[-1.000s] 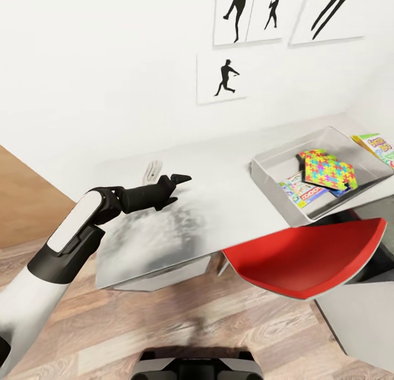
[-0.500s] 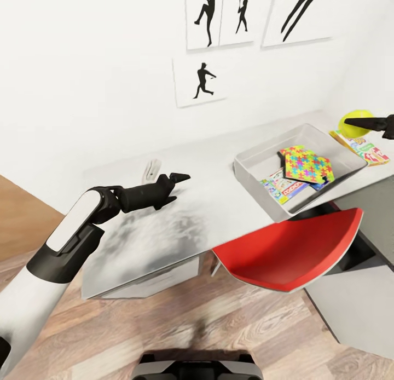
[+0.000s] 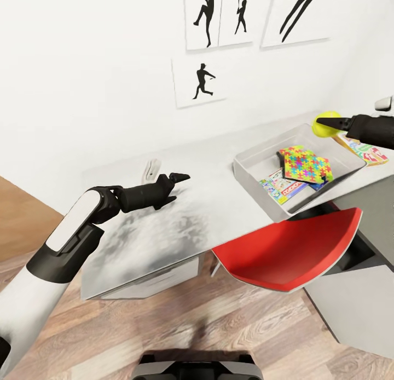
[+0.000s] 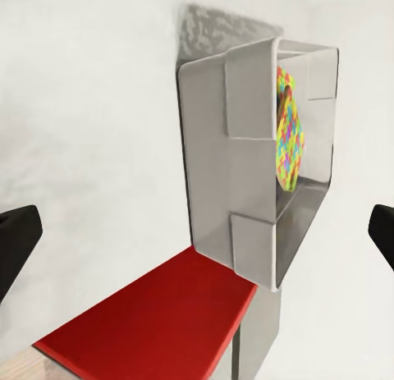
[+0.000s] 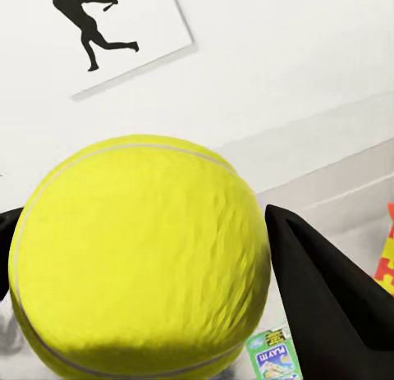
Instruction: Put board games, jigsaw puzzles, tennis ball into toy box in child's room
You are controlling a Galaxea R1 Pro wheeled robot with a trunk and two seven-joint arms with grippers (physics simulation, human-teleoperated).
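The small yellow-green tennis ball (image 5: 139,257) has a dull, slightly dimpled felt-like skin with a pale seam. The black right gripper (image 3: 335,123) clamped on it looks like matt plastic, as does the black left gripper (image 3: 178,178). The light grey toy box (image 3: 253,160) looks like smooth moulded plastic with a soft sheen. The pale grey table top (image 3: 219,166) is smooth, mottled darker in patches. The red chair seat (image 3: 290,248) is smooth, evenly matt plastic. The floor (image 3: 164,325) shows wood-grain planks.

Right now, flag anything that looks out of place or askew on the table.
One board game lies on the table beside the toy box, not inside it. In the box, the jigsaw puzzles rest crookedly over other game boxes. The tennis ball is held in the right gripper above the box's far rim.
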